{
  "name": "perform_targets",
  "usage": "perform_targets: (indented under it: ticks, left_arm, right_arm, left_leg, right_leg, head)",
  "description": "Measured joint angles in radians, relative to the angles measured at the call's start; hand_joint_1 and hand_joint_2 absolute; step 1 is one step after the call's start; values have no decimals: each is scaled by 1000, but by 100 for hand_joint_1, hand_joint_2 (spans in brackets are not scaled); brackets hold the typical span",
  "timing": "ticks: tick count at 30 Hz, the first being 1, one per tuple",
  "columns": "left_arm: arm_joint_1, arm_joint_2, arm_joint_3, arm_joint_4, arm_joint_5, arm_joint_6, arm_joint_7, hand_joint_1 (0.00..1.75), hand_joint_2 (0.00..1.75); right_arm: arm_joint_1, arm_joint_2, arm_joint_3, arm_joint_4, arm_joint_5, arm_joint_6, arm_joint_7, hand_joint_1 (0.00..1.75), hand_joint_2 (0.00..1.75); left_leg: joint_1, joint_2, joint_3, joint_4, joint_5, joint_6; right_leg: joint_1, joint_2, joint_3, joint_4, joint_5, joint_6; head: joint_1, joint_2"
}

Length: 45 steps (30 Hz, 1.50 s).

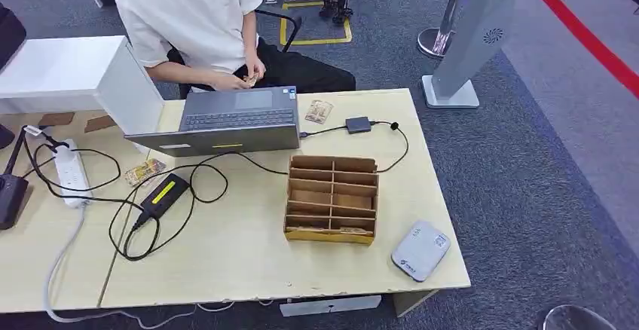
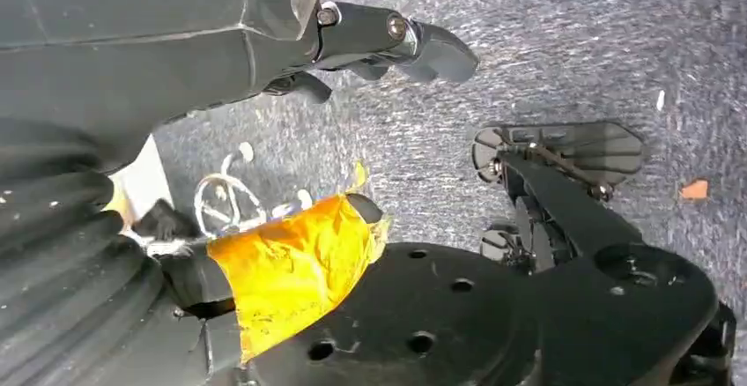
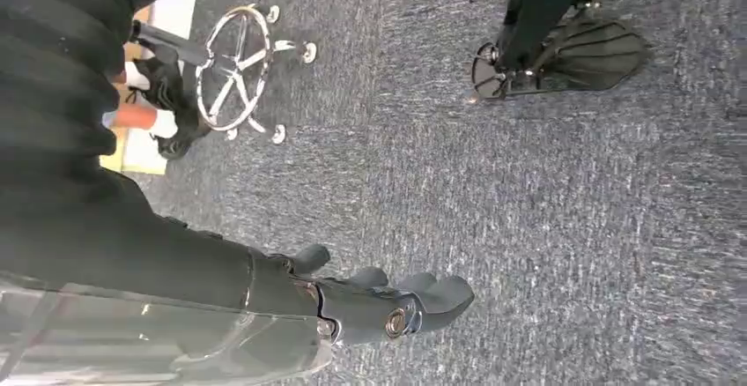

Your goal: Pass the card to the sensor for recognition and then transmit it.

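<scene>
1. Table point(image 1: 226, 270) of pale wood stands on grey carpet, seen from above in the head view; everything below is placed relative to the brown divider box point(image 1: 331, 198) on it.
2. Box sits toward the table's right half, split into two columns of shallow slots; what may be cards lie in its nearest slots, too small to be sure.
3. Sensor point(image 1: 420, 250), a rounded grey-white pad, lies just right of the box and nearer the table's front edge, apart from it.
4. Card point(image 1: 319, 111) lies flat behind the box, near the far edge, beside a small dark adapter point(image 1: 359, 125) whose cable loops round the box's far right corner.
5. Laptop point(image 1: 226, 119) is open behind and to the left of the box; a person in a white shirt point(image 1: 196, 13) sits beyond it, hands together at the table's far edge.
6. Second card point(image 1: 144, 171) lies well left of the box, next to a black power brick with a yellow label point(image 1: 164, 194) and coiled black cable.
7. White power strip point(image 1: 70, 170) lies far left of the box.
8. Left hand point(image 2: 388, 42) hangs over carpet in its wrist view, holding nothing, dark fingers loosely bent and apart.
9. Right hand point(image 3: 388, 302) likewise hangs over carpet in its wrist view, empty, fingers slightly curled and separated.
</scene>
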Motion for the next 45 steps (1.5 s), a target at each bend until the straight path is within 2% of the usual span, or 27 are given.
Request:
perform_targets:
  ticks: [6, 12, 21, 24, 32, 38, 41, 45]
  left_arm:
    - [-27, -3, -84, 29, 129, 59, 50, 0, 175]
    - [-46, -5, -139, 53, 220, 101, 80, 0, 175]
    - [-55, -11, -183, 72, 302, 143, 104, 0, 175]
    - [-59, -14, -190, 78, 323, 154, 109, 0, 175]
    - [-72, -21, -210, 94, 376, 181, 120, 0, 175]
    - [-78, -24, -223, 102, 415, 195, 124, 0, 175]
    - [-80, -26, -229, 103, 433, 202, 128, 0, 175]
    - [-80, -31, -233, 108, 454, 206, 129, 0, 175]
  right_arm:
    - [-25, -29, 95, -40, -61, -48, 78, 0, 175]
    - [15, -103, 180, -144, -108, -134, 133, 0, 175]
    - [190, -194, 190, -366, -49, -233, 211, 0, 175]
    - [250, -204, 181, -435, -19, -246, 228, 0, 175]
    - [401, -219, 93, -657, 85, -248, 277, 0, 175]
    - [474, -241, -47, -802, 145, -226, 301, 0, 175]
    - [473, -244, -130, -864, 183, -183, 291, 0, 175]
    - [453, -235, -224, -922, 256, -148, 243, 0, 175]
  left_leg:
    - [0, 0, 0, 0, 0, 0]
    - [0, 0, 0, 0, 0, 0]
    - [0, 0, 0, 0, -1, 1]
    - [0, 0, -1, 0, -1, 1]
    - [0, 0, -1, 0, -1, 0]
    - [-1, 1, -1, 0, -1, 1]
    - [-1, 1, -1, 0, -1, 1]
    - [-1, 0, 0, 0, -1, 1]
  right_leg:
    - [0, 0, 0, 0, 0, 0]
    - [0, 0, 0, 0, 0, 0]
    - [0, 0, -1, 0, -1, 0]
    - [0, 0, -1, 0, -1, 0]
    - [0, 0, 0, 0, -1, 0]
    - [0, 0, 0, 0, 0, 0]
    - [-1, 0, 0, 0, 0, 0]
    - [-1, 0, 0, 0, 0, 0]
  head:
    - [0, 0]
    - [0, 0]
    - [0, 0]
    - [0, 0]
    - [0, 0]
    - [0, 0]
    - [0, 0]
    - [0, 0]
